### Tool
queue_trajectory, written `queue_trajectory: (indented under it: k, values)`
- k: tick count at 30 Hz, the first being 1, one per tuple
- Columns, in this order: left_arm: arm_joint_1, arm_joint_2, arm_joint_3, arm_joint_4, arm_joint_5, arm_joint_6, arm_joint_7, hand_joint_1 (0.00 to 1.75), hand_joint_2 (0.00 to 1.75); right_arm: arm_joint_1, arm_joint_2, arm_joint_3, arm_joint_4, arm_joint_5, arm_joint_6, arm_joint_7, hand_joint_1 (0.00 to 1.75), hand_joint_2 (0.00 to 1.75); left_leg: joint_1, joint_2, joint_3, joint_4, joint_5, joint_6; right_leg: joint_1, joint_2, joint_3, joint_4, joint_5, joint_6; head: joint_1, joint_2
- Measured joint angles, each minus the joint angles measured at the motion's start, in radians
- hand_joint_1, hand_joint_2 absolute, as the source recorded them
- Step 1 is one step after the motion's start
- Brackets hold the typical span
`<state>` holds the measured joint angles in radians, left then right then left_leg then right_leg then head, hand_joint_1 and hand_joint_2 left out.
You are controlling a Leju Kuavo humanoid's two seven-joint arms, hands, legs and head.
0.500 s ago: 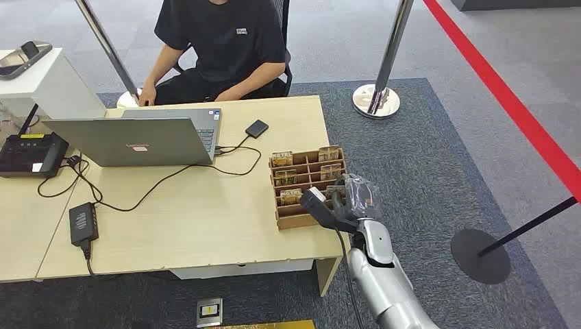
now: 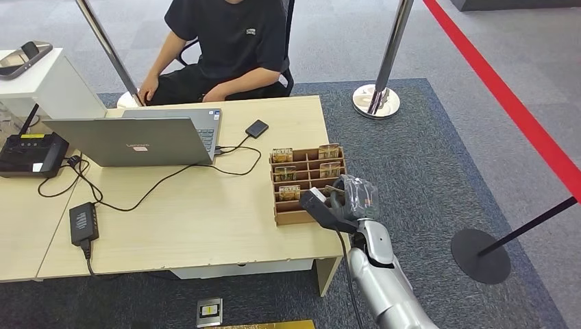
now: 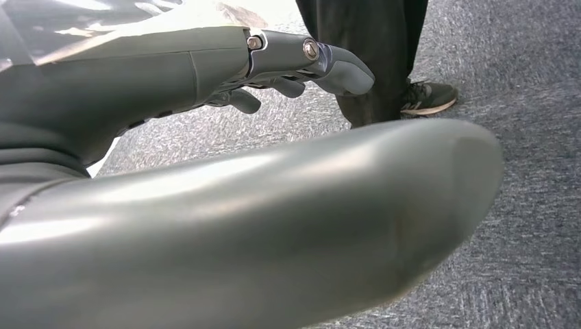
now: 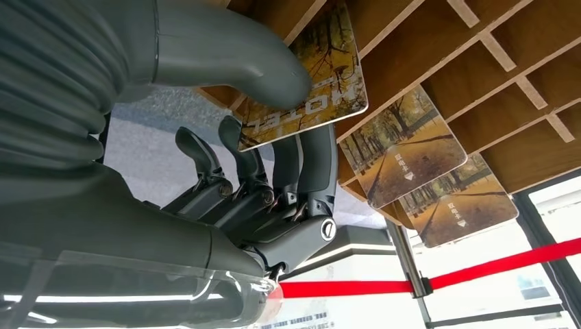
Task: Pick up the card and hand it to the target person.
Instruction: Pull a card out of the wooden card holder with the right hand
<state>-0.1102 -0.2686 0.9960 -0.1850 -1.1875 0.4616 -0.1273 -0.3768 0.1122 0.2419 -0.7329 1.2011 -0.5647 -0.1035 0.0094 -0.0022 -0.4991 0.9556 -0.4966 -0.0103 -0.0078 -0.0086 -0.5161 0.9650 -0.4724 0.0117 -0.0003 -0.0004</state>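
A wooden card holder point(image 2: 294, 219) stands at the desk's right front corner, with several autumn-print cards point(image 2: 282, 157) upright in its slots. My right hand point(image 2: 337, 202) is at the holder's front right slots. In the right wrist view its thumb point(image 4: 274, 68) presses on a card point(image 4: 322, 89) printed with trees and the word HOTEL, and dark fingers point(image 4: 315, 157) back the card from the other side. Two more cards point(image 4: 404, 154) stand in neighbouring slots of the holder point(image 4: 521, 82). The person point(image 2: 226, 41) sits behind the desk. My left hand point(image 3: 301, 62) hangs over the carpet and holds nothing.
On the desk lie an open laptop point(image 2: 130, 140), a small black device point(image 2: 257, 128), a power adapter point(image 2: 83, 223) and cables. A chrome stanchion base point(image 2: 375, 99) and a black base point(image 2: 479, 255) stand to the right. A person's shoe point(image 3: 428, 99) is near my left hand.
The seated person has shifted in the chair and moved an arm. My right hand has stayed at the holder's front right slots, barely shifted.
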Motion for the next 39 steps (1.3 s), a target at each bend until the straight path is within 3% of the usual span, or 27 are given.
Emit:
queue_trajectory:
  k: [12,25,39]
  values:
    - [0.0,0.0,0.0,0.0,0.001,0.0,0.0,0.0,0.0,0.004,0.0,0.001,-0.019,-0.016,0.006,-0.015,1.46,1.75,0.0,0.0,0.0,0.0,0.0,0.0,0.0,0.0,0.0,0.0,0.0,0.0,0.0,0.0]
    - [0.003,0.0,0.0,0.0,0.012,0.0,-0.005,0.0,0.0,0.05,-0.008,0.022,-0.209,-0.006,0.043,-0.011,1.37,1.75,0.0,0.0,0.0,0.0,0.0,0.0,0.0,0.0,0.0,0.0,0.0,0.0,0.0,0.0]
    - [0.004,0.0,0.0,0.0,0.01,0.0,-0.005,0.0,0.0,0.088,-0.017,0.07,-0.435,-0.087,0.122,-0.07,1.5,1.75,0.0,0.0,0.0,0.0,0.0,0.0,0.0,0.0,0.0,0.0,0.0,0.001,0.0,0.0]
